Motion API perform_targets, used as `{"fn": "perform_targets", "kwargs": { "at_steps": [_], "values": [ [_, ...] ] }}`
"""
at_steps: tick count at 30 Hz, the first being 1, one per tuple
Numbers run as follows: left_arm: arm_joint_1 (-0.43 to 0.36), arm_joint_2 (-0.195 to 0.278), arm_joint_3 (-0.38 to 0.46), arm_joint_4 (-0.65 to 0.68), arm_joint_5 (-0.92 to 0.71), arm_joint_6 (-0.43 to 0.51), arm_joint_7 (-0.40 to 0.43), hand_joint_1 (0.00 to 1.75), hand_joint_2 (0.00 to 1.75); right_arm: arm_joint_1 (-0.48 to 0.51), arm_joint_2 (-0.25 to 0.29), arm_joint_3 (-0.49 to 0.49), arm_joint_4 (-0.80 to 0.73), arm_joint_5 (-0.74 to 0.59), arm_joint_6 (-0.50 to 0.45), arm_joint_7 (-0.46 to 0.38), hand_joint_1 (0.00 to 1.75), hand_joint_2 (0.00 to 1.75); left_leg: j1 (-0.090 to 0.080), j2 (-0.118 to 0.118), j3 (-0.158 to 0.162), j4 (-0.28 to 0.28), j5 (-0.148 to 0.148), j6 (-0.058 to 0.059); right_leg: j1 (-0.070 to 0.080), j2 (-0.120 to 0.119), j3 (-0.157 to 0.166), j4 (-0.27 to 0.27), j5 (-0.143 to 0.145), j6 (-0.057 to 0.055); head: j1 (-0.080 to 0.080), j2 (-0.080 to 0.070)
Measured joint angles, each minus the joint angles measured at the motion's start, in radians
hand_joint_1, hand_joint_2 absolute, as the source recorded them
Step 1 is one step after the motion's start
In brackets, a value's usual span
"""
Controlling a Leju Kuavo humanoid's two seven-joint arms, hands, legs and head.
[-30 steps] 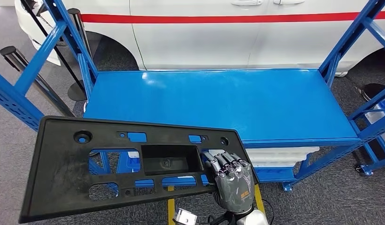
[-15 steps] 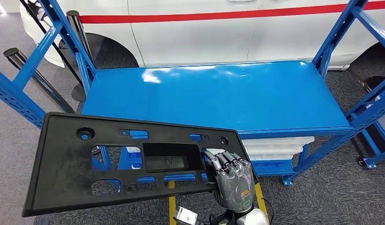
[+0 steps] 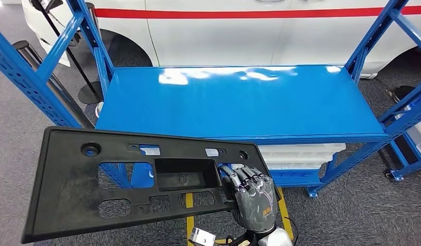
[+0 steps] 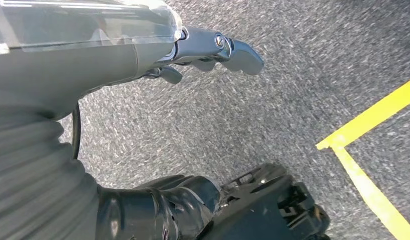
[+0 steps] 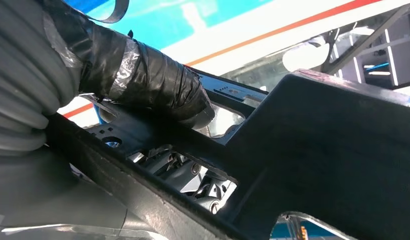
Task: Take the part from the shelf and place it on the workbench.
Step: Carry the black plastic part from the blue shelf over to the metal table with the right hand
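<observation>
So closest to the camera, the right hand [image 3: 254,197] has its fingers wrapped over the lower right end of the black plastic part [image 3: 95,189], thumb underneath and fingers on top, pinching the edge near one of the openings. In the right wrist view you can see the fingers [image 5: 193,177] poking through a cutout in the part [image 5: 312,150], so it's a solid clamp. The part sticks out to the left of that hand, held up in the air in front of the shelf, tilted a bit with its far left end lower. It's a long flat matte black panel with a rectangular recessed pocket in the middle, several rectangular cutouts, a round hole near the left end and a smaller one near the right. No readable writing or labels on it that I can make out. The left hand [image 4: 212,50] hangs over grey carpet with a yellow floor line [image 4: 367,150] nearby, holding nothing, fingers loosely apart. Behind the part is the glossy blue shelf [image 3: 239,102], and past that a white car [image 3: 249,36] with a red stripe.
</observation>
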Motion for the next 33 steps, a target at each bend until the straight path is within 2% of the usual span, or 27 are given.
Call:
{"fn": "perform_targets", "kwargs": {
  "at_steps": [1,3,4,5,7,9,11,13,14,15,16,18,19,20,23,24,25,27,28,29,30,31,33],
  "values": [
    [0.000,0.000,0.000,0.000,0.000,0.000,0.000,0.00,1.75,0.000,0.000,0.000,0.001,-0.001,0.000,-0.001,1.75,1.75,0.000,0.000,-0.005,0.004,0.002,-0.001,0.000,0.000,0.035,-0.048,0.024,-0.003,0.000,0.000],
    [0.000,0.000,0.000,0.000,0.002,0.001,0.000,0.00,1.75,-0.001,0.000,0.000,0.001,-0.002,0.000,-0.002,1.75,1.75,-0.003,-0.001,-0.012,0.012,0.004,-0.006,0.003,0.000,0.119,-0.186,0.069,-0.011,0.000,0.000],
    [0.000,0.001,0.000,0.000,0.002,0.001,0.000,0.00,1.75,-0.002,0.000,0.000,0.001,-0.003,0.000,-0.003,1.75,1.75,-0.004,-0.001,-0.015,0.015,0.006,-0.010,0.005,0.000,0.145,-0.234,0.080,-0.015,0.000,0.000],
    [0.000,0.001,0.000,0.000,0.003,0.002,-0.001,0.00,1.75,-0.003,0.000,0.000,0.001,-0.003,0.000,-0.004,1.75,1.75,-0.006,-0.001,-0.018,0.017,0.008,-0.015,0.008,0.001,0.156,-0.259,0.083,-0.018,0.000,0.000],
    [0.000,0.001,0.000,0.000,0.006,0.002,-0.001,0.00,1.75,-0.003,0.000,0.000,0.001,-0.005,0.000,-0.005,1.75,1.75,-0.006,-0.001,-0.021,0.015,0.015,-0.028,0.010,0.002,0.152,-0.265,0.089,-0.026,0.000,0.000],
    [0.000,0.002,0.000,0.000,0.008,0.003,-0.001,0.00,1.75,-0.003,0.001,0.000,0.001,-0.006,0.000,-0.006,1.75,1.75,-0.004,-0.003,-0.031,0.033,-0.002,-0.039,0.005,-0.001,0.148,-0.273,0.101,-0.039,-0.001,0.000],
    [0.000,0.002,0.000,0.000,0.010,0.004,-0.001,0.00,1.75,-0.003,0.003,0.000,0.002,-0.005,0.000,-0.008,1.75,1.75,-0.001,-0.004,-0.066,0.119,-0.067,-0.049,0.001,-0.005,0.140,-0.279,0.113,-0.049,-0.002,0.000],
    [0.001,0.002,0.000,0.000,0.011,0.005,-0.002,0.00,1.75,-0.003,0.004,0.000,0.004,-0.004,0.000,-0.007,1.75,1.75,0.002,-0.004,-0.110,0.244,-0.136,-0.056,0.002,-0.006,0.127,-0.276,0.121,-0.051,-0.003,0.000],
    [0.002,0.002,0.000,0.000,0.011,0.005,-0.002,0.00,1.75,-0.003,0.004,0.000,0.006,-0.005,0.000,-0.007,1.75,1.75,0.003,-0.004,-0.119,0.280,-0.149,-0.058,0.002,-0.007,0.121,-0.274,0.124,-0.050,-0.003,0.000],
    [0.002,0.002,0.000,0.000,0.011,0.005,-0.003,0.00,1.75,-0.003,0.004,0.000,0.009,-0.008,0.000,-0.006,1.75,1.75,0.003,-0.004,-0.109,0.279,-0.142,-0.058,0.002,-0.007,0.115,-0.271,0.126,-0.049,-0.003,0.000],
    [0.003,0.003,0.000,0.000,0.012,0.005,-0.003,0.00,1.75,-0.003,0.004,0.001,0.011,-0.013,0.000,-0.005,1.75,1.75,0.004,-0.004,-0.079,0.238,-0.118,-0.057,0.002,-0.007,0.111,-0.269,0.128,-0.048,-0.003,0.000],
    [0.002,0.004,0.000,0.000,0.013,0.005,-0.005,0.00,1.75,-0.004,0.004,0.003,0.015,-0.025,0.000,-0.002,1.75,1.75,0.003,-0.004,0.007,0.094,-0.064,-0.050,0.003,-0.007,0.106,-0.264,0.131,-0.044,-0.003,0.000],
    [0.001,0.004,0.000,0.000,0.014,0.006,-0.006,0.00,1.75,-0.006,0.003,0.004,0.015,-0.031,0.000,-0.001,1.75,1.75,0.001,-0.005,0.037,0.039,-0.050,-0.046,0.004,-0.007,0.103,-0.262,0.133,-0.041,-0.003,0.000],
    [0.000,0.005,0.000,0.000,0.014,0.006,-0.007,0.00,1.75,-0.007,0.003,0.006,0.016,-0.036,0.000,-0.001,1.75,1.75,-0.002,-0.006,0.051,0.008,-0.045,-0.041,0.005,-0.007,0.100,-0.260,0.136,-0.036,-0.003,0.000],
    [0.003,0.005,0.000,0.000,0.017,0.007,-0.008,0.00,1.75,-0.009,0.003,0.009,0.016,-0.049,0.000,-0.003,1.75,1.75,-0.002,-0.006,0.047,-0.004,-0.035,-0.025,0.006,-0.006,0.095,-0.261,0.144,-0.016,-0.003,0.000],
    [0.003,0.006,0.000,0.000,0.018,0.008,-0.008,0.00,1.75,-0.010,0.002,0.009,0.016,-0.052,0.000,-0.004,1.75,1.75,0.001,-0.004,0.045,-0.008,-0.028,-0.018,0.006,-0.005,0.091,-0.252,0.134,-0.011,-0.002,0.000],
    [0.002,0.006,0.000,0.000,0.019,0.008,-0.008,0.00,1.75,-0.010,0.002,0.009,0.016,-0.054,0.000,-0.004,1.75,1.75,0.003,-0.003,0.042,-0.013,-0.021,-0.010,0.006,-0.003,0.080,-0.227,0.110,-0.007,-0.002,0.000],
    [0.001,0.006,0.000,0.000,0.019,0.008,-0.008,0.00,1.75,-0.010,0.000,0.009,0.017,-0.056,0.000,-0.005,1.75,1.75,0.003,-0.001,0.031,-0.014,-0.012,-0.001,0.004,-0.002,0.037,-0.120,0.037,-0.002,-0.001,0.000],
    [0.002,0.006,-0.001,0.000,0.020,0.008,-0.008,0.00,1.75,-0.010,-0.001,0.009,0.018,-0.056,0.000,-0.007,1.75,1.75,0.002,0.000,0.025,-0.013,-0.008,0.001,0.003,-0.001,0.014,-0.058,0.005,0.000,-0.001,0.000],
    [0.002,0.006,-0.001,0.000,0.020,0.008,-0.008,0.00,1.75,-0.010,-0.003,0.009,0.019,-0.057,0.000,-0.010,1.75,1.75,0.001,0.000,0.018,-0.011,-0.005,0.002,0.002,-0.001,0.000,-0.016,-0.010,0.001,-0.001,0.000],
    [0.002,0.006,-0.001,0.000,0.020,0.008,-0.009,0.00,1.75,-0.010,-0.004,0.009,0.021,-0.060,0.000,-0.014,1.75,1.75,0.001,0.001,0.012,-0.008,-0.003,0.002,0.001,-0.001,0.003,-0.006,-0.007,0.002,-0.001,0.000],
    [0.003,0.007,-0.001,0.000,0.020,0.008,-0.009,0.00,1.75,-0.010,-0.006,0.010,0.022,-0.064,0.000,-0.017,1.75,1.75,0.001,0.000,0.007,-0.003,-0.002,0.001,0.000,-0.001,0.025,-0.035,0.013,0.001,-0.001,0.000],
    [0.002,0.006,-0.001,0.000,0.020,0.008,-0.010,0.00,1.75,-0.010,-0.010,0.012,0.023,-0.077,0.000,-0.022,1.75,1.75,0.000,0.000,-0.001,0.006,-0.001,-0.002,0.000,-0.001,0.102,-0.160,0.065,-0.005,-0.001,0.000]
  ]
}}
